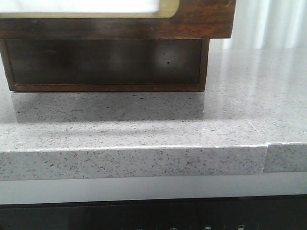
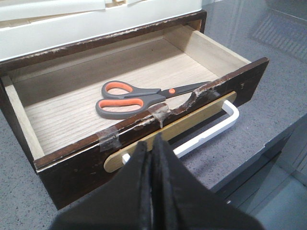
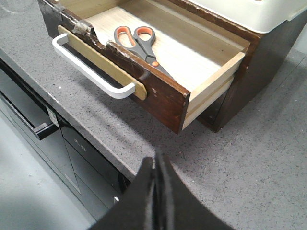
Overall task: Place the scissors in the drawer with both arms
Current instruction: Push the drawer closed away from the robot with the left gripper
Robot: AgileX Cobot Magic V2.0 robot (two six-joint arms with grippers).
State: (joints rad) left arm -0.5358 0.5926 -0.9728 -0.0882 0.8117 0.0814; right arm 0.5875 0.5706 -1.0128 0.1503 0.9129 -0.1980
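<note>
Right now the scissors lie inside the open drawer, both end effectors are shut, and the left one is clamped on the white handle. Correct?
Not quite. In the left wrist view the left end effector is shut but empty, short of the white handle. The rest holds: the scissors lie in the open drawer, and the right end effector is shut too.

No readable words, brand names or numbers appear anywhere; small white symbols on the dark appliance panel (image 1: pixel 172 220) are too tiny to read.
</note>
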